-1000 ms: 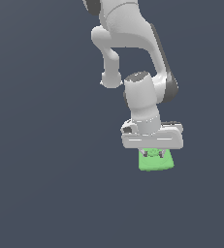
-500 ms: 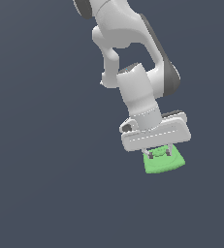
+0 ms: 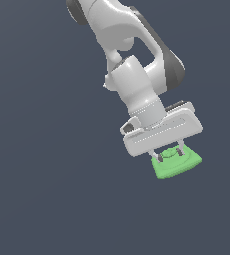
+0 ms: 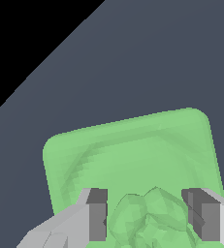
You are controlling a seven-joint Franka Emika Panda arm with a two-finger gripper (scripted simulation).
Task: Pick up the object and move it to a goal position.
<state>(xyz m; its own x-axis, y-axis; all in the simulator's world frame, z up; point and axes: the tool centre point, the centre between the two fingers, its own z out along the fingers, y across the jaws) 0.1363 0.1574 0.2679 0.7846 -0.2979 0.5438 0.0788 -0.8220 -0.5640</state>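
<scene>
The green block (image 3: 176,165) is a flat, roughly square slab with rounded corners and a raised round knob (image 4: 150,213) at its middle; being square, it has no marked long axis. In the exterior view it hangs directly beneath the gripper (image 3: 170,155), tilted so that its edge toward the exterior view's right sits higher than its edge toward the exterior view's left, and its knobbed face is turned up toward the hand. In the wrist view the block (image 4: 128,155) fills the lower half of the picture, and the two dark-padded fingers (image 4: 98,214) stand on either side of the knob, close against it; the fingers are clamped on the knob, with the slab spreading out wider than the gap between them. The plain dark grey surface (image 3: 47,189) lies behind the block with no shadow or contact line to show whether the block touches it. The white arm (image 3: 136,89) descends from the upper part of the exterior view, its wrist leaning toward the exterior view's right, and the broad hand body (image 3: 162,130) is tilted to match the block.
</scene>
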